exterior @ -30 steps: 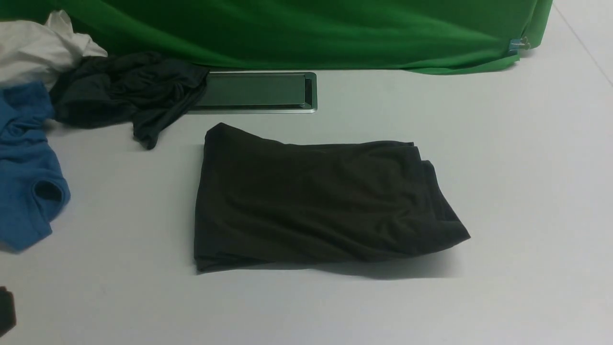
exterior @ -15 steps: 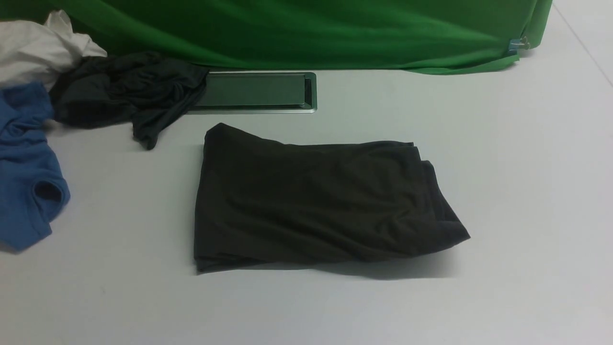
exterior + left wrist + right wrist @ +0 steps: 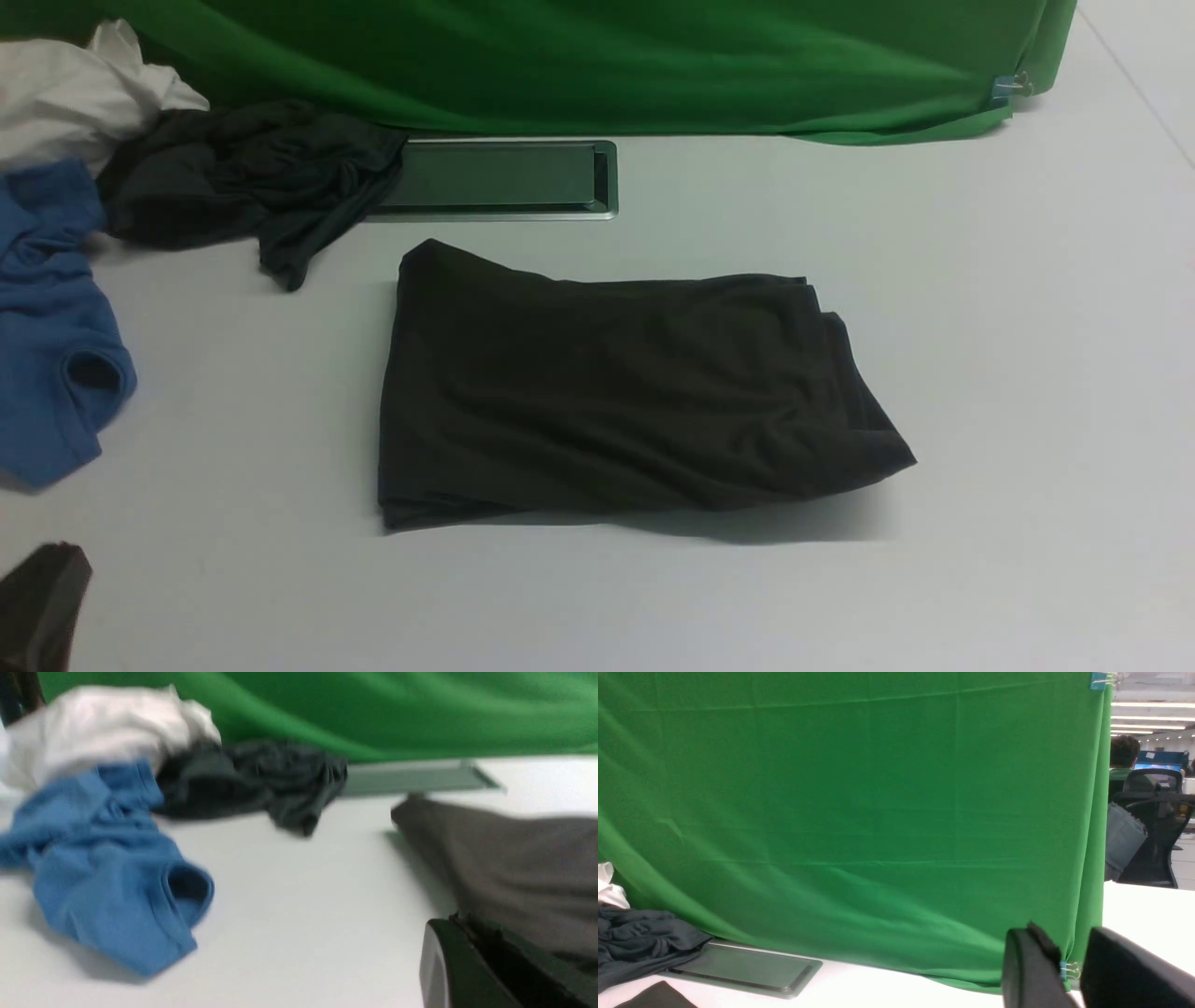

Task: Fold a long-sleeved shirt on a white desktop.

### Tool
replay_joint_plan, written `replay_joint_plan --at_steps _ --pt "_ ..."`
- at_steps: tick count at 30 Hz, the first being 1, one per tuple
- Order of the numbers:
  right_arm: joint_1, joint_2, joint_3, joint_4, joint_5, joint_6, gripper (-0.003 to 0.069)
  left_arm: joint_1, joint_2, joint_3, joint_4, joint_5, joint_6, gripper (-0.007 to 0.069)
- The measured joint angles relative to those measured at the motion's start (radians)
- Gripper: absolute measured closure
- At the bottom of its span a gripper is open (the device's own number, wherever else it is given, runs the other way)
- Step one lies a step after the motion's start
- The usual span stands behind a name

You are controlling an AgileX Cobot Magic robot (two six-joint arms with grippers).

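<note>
- Since half a second ago, the left gripper (image 3: 42, 602) has come back into the front view's lower left corner; only one dark finger shows, so its grip state cannot be told.
- Folded into a rough rectangle, the long-sleeved shirt (image 3: 616, 392) lies mid-table (image 3: 1027, 327), untouched, just in front of the cable hatch (image 3: 499, 177).
- The right gripper (image 3: 1071, 970) hangs released, holding nothing, before the green backdrop (image 3: 859, 812).
- A blue shirt (image 3: 47, 327) and a dark garment (image 3: 243, 177) lie far left.

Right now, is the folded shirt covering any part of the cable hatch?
No, the long-sleeved shirt lies apart from the cable hatch, with bare white desktop between them.
</note>
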Motion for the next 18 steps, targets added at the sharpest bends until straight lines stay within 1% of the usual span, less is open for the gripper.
replay_joint_plan --at_steps 18 --pt "0.000 0.000 0.000 0.000 0.000 0.001 0.0440 0.000 -0.004 0.001 0.002 0.001 0.000 0.0608"
